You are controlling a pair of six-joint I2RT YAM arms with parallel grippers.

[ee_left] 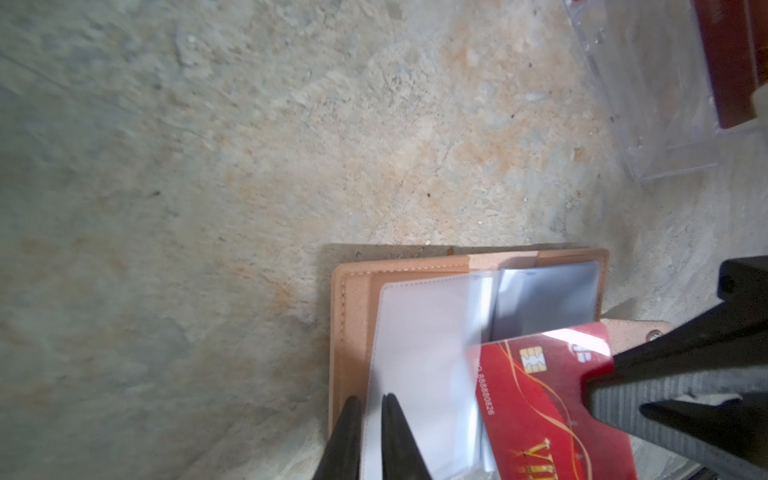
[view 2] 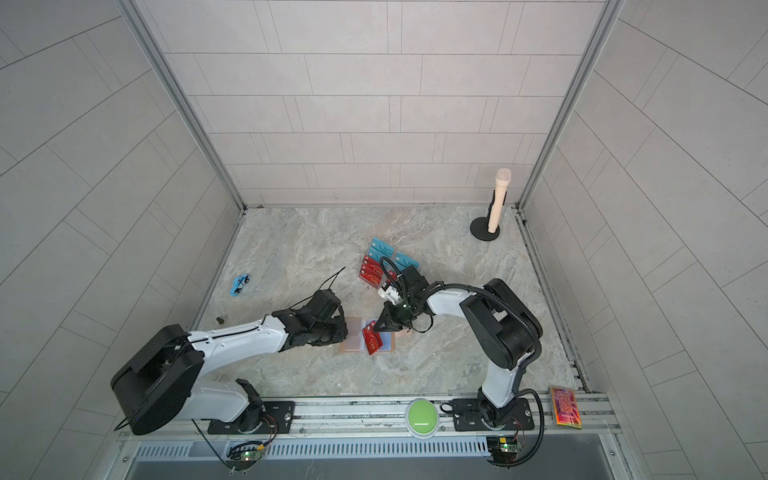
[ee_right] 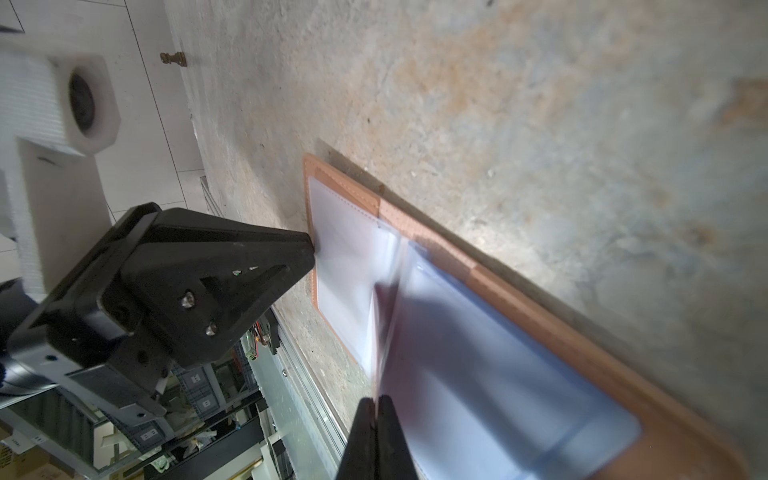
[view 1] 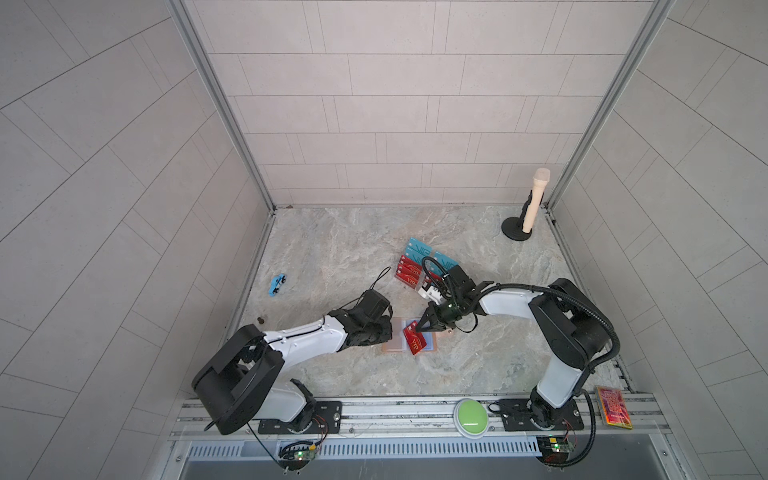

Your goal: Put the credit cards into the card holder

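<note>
Insertion is in hand: a red card [ee_left: 540, 399] is pinched by the right gripper [ee_right: 377, 401] over the card holder [ee_left: 353, 282]. The holder is laid open on the table [view 1: 332, 257], and its clear pocket [ee_left: 415, 332] is nipped by the nearly closed left gripper [ee_left: 368, 401]. Next, the card's edge needs aligning with the pocket mouth.

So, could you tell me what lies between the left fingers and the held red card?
In the left wrist view, only the holder's clear pockets separate the left fingers from the red card.
</note>
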